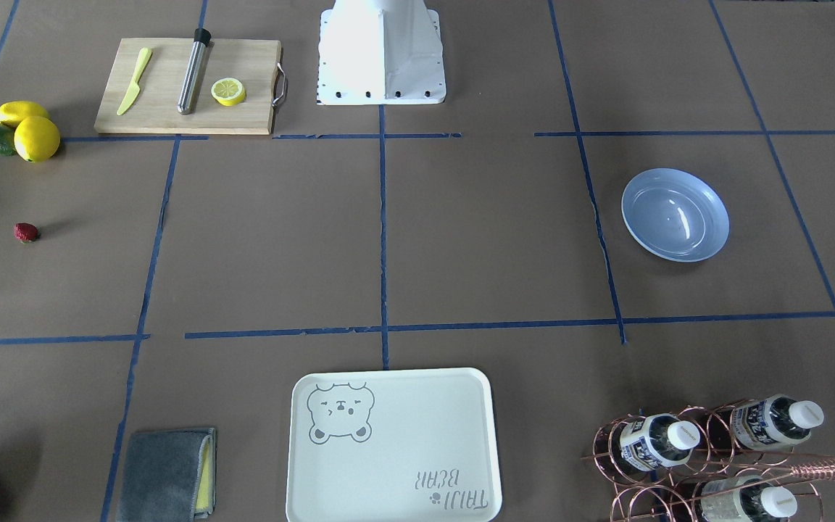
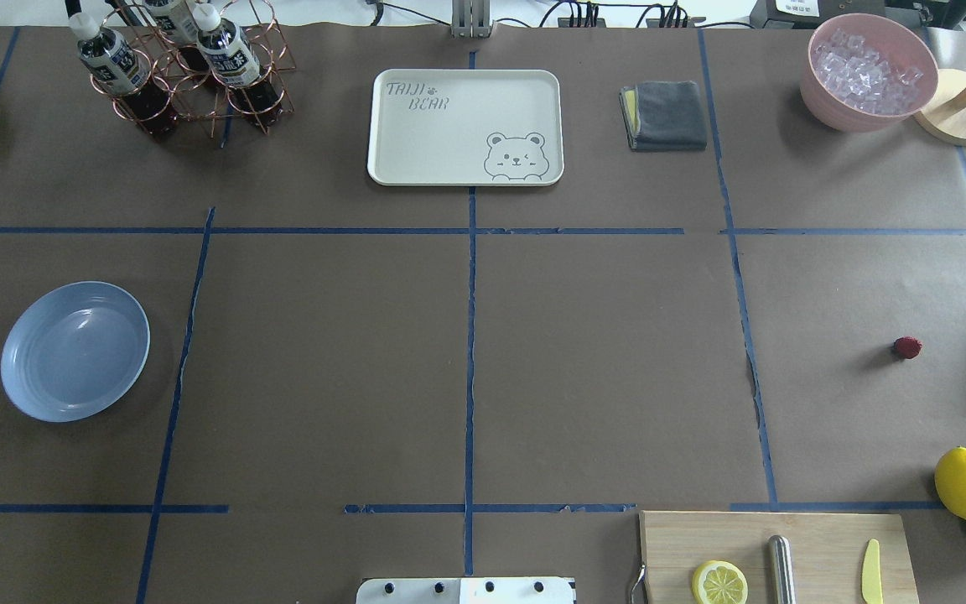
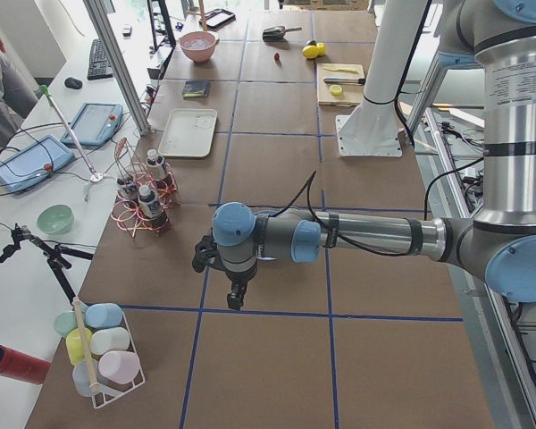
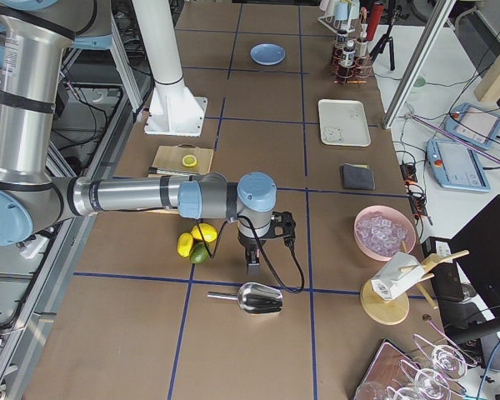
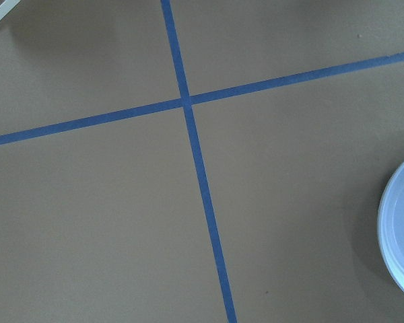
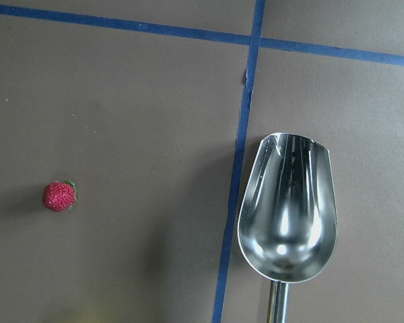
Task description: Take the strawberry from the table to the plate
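Reaching step: the strawberry lies on the desk, nine o'clock in my right wrist view, plate well apart. I cannot tell whether my right fingers or left fingers are parted. Next, I should centre over it and descend.

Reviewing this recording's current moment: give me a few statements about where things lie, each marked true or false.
1. The strawberry lies on the table, far from the plate. True.
2. A lemon slice sits on the plate. False: the lemon slice is on the cutting board; nothing lies on the plate.
3. In the right wrist view, a metal scoop lies to the right of the strawberry. True.
4. The bottles stand on the bear tray. False: the bottles sit in a copper wire rack, apart from the bear tray.
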`<state>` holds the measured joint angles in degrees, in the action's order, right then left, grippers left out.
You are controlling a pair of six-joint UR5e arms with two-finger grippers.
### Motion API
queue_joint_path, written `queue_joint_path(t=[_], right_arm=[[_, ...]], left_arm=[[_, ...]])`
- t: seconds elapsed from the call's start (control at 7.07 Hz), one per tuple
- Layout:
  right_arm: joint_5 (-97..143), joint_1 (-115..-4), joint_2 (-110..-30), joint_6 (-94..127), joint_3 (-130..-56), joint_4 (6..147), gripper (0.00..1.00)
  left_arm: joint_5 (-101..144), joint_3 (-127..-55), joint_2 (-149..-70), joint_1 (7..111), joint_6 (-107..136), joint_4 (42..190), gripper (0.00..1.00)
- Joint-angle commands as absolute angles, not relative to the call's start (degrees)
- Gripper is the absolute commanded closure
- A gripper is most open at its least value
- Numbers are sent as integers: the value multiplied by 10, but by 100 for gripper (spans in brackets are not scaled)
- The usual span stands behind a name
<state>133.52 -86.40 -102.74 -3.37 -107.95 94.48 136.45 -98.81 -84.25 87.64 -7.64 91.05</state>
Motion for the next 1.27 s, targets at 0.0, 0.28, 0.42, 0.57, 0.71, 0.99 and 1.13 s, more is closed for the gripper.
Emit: queue_joint_path(t=[0.0,0.28,0.42,0.57,0.71,0.99,1.13], right_arm=[[1335,-864,-1027,-33,-1078,946,0],[1340,-862,-1023,-31,-1079,946,0],[1340,-862,-1021,-29,-1083,944,0],[1341,-862,-993,-26,-1092,941,0],[1339,-860,-960,-25,-1087,940,0],[1346,-861,-954,-23,-1084,865,0],[1360,-861,-958,-12,-1078,857,0]], left_arm=[[1360,-988,-843,875,-81,911,0],[1361,-994,-843,875,-82,912,0],[1360,-998,-847,871,-82,922,0],[1364,-1001,-847,856,-82,968,0],[1365,-1005,-847,850,-83,1016,0],[1361,-992,-859,847,-77,1190,0],[1361,-981,-862,846,-74,1283,0]])
